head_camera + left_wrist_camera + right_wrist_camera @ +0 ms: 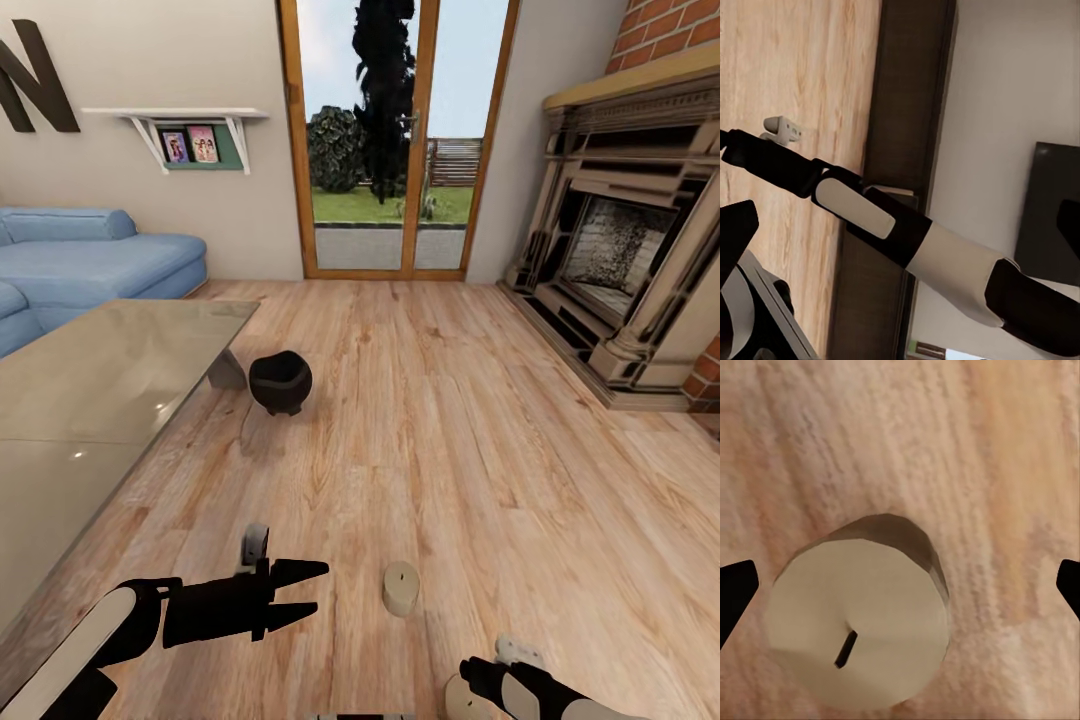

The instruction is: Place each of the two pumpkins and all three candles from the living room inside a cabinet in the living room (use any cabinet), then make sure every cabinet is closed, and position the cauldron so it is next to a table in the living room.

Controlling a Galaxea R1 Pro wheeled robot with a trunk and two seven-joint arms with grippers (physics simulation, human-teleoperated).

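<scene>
A stubby beige candle (401, 588) stands on the wood floor just right of my left gripper (308, 590), which hangs open and empty. Seen from straight above, a second candle (859, 622) with a dark wick stands on the floor, and my right gripper (900, 585) is open wide over it, its fingertips (736, 585) well clear of the wax. The black cauldron (280, 382) sits on the floor beside the corner of the glass table (90, 400). A dark-brown cabinet (900, 112) runs along the wall behind my right arm (870, 217). The pumpkins are out of view.
A blue sofa (90, 260) stands behind the table at the left. The brick fireplace (620, 250) fills the right wall and glass doors (390, 140) are at the back. A black TV (1050, 210) hangs above the cabinet. Open floor lies between table and fireplace.
</scene>
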